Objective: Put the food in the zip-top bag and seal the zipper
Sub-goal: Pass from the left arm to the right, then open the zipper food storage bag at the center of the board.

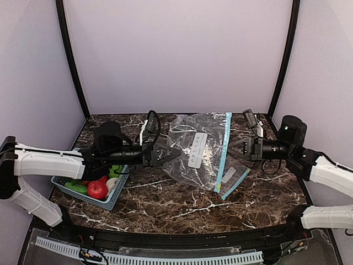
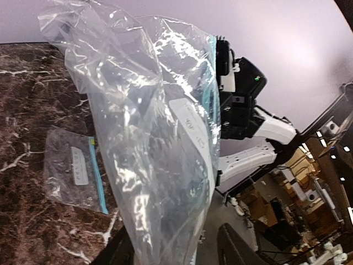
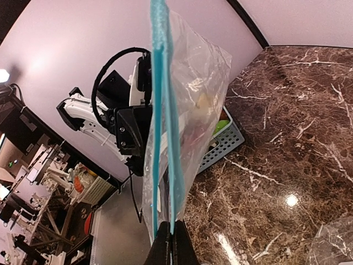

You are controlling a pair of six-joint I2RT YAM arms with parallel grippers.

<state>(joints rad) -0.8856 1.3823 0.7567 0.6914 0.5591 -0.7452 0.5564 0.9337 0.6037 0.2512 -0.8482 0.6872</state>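
Both arms have white shell links joined by black cylindrical motor housings [image 1: 107, 138]. The left arm [image 1: 44, 161], at nine o'clock in the top view, carries a looped black cable [image 1: 153, 122] behind its black wedge-shaped left gripper [image 1: 177, 152]. The right arm [image 1: 331, 175], at three o'clock, ends in a matching black right gripper [image 1: 231, 149]; a green light [image 2: 257, 78] dots its wrist.

Dark brown marble-patterned table [image 1: 182, 207], white veining, carrying three entries. One teal lattice basket [image 1: 113, 201], sitting at the left near edge. One smaller clear bag [image 1: 236, 178] with a teal zipper, lying flat right of centre. One large zip-top bag [image 1: 198, 149], hanging over the middle, its lower folds possibly resting on the top; view unclear.
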